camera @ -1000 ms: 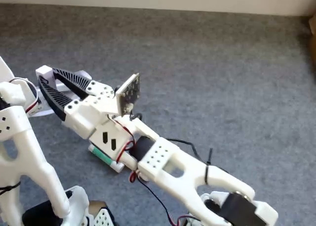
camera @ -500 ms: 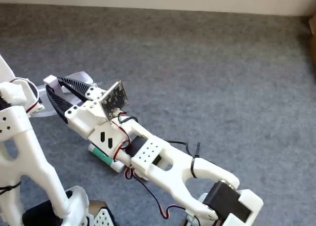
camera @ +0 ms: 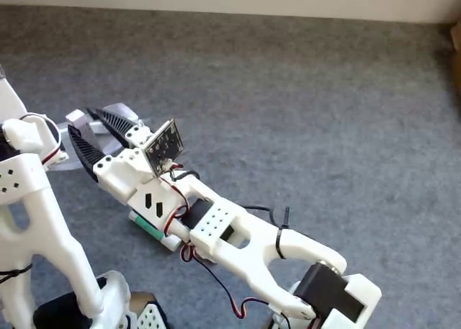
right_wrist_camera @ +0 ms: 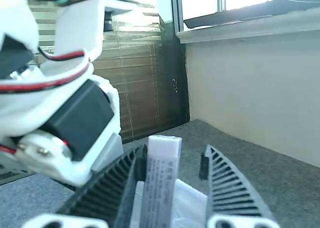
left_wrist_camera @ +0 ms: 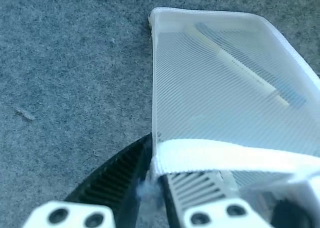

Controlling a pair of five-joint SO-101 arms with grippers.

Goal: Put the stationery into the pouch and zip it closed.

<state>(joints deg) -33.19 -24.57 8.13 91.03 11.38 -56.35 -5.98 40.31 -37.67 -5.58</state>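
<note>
The right pincer [right_wrist_camera: 175, 153] stands partly open, its black ribbed fingers [right_wrist_camera: 112, 185] wider apart than the white rectangular block [right_wrist_camera: 159, 188] upright between them. The block leans on one finger, with a gap to the other. Just below it I see the pouch [left_wrist_camera: 220, 88], a see-through white mesh with a woven white band along its mouth, held up above the fuzzy grey table [camera: 324, 91]. A thin pen [left_wrist_camera: 235, 63] lies slantwise inside. My left pincer [left_wrist_camera: 160, 173] is clamped on the band at the pouch's corner. The right arm [camera: 238, 235] stretches high over the table, over a green and white stick [camera: 153, 230] lying on the surface.
</note>
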